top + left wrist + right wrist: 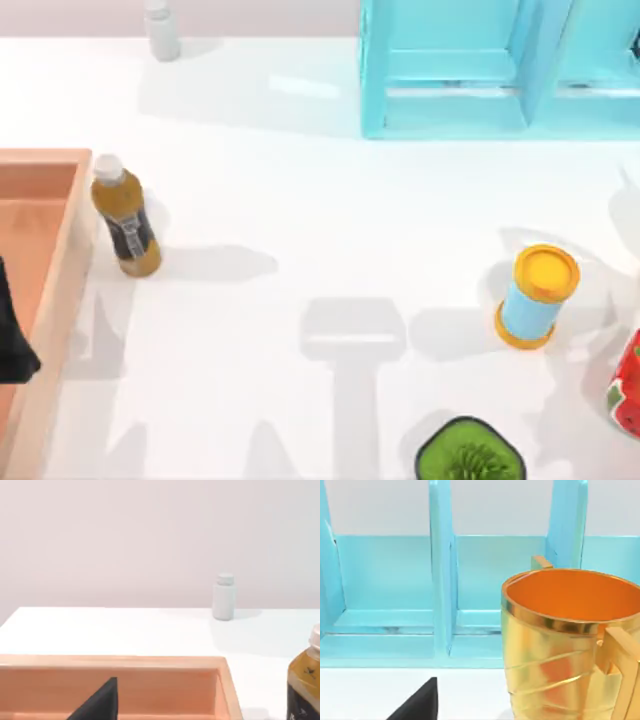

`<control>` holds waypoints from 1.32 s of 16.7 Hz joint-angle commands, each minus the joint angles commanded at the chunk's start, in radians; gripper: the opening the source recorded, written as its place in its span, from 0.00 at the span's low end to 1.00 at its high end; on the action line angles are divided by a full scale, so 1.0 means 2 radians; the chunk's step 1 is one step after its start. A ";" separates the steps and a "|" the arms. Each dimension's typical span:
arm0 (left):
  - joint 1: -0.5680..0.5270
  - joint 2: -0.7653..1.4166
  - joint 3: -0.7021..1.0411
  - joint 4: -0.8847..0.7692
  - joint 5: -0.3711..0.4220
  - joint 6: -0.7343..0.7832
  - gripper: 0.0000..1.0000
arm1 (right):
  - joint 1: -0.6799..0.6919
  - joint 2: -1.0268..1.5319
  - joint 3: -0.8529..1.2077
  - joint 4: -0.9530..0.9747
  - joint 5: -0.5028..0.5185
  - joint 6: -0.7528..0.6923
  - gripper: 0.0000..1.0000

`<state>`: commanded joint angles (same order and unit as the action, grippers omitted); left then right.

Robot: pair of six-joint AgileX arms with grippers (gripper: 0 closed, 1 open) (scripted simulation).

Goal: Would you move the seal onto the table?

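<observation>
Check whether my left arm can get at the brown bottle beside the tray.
Probably yes. The bottle stands upright on the table just off the tray's right rim, nothing crowding it, and the left gripper hangs over the tray; the right gripper faces the shelf.

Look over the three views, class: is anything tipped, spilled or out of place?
Nothing looks spilled or broken. The brown drink bottle, the white bottle, the yellow-lidded blue can and the gold cup all stand upright. The one oddity: no seal can be seen on the wooden tray.

Table [300,210]: plain glossy white flat top; several objects standing upright.
</observation>
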<state>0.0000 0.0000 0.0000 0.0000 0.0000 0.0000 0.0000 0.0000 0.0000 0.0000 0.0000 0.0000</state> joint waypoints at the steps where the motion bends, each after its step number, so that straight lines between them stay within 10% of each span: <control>1: 0.000 0.000 0.000 0.000 0.000 0.000 1.00 | 0.000 0.000 0.000 0.000 0.000 0.000 1.00; 8: 0.028 0.112 0.110 -0.107 -0.002 0.028 1.00 | 0.000 0.000 0.000 0.000 0.000 0.000 1.00; 22: 0.151 0.720 0.601 -0.581 -0.003 0.155 1.00 | 0.000 0.000 0.000 0.000 0.000 0.000 1.00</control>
<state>0.3011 1.4407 1.2013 -1.1625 -0.0061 0.3094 0.0000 0.0000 0.0000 0.0000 0.0000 0.0000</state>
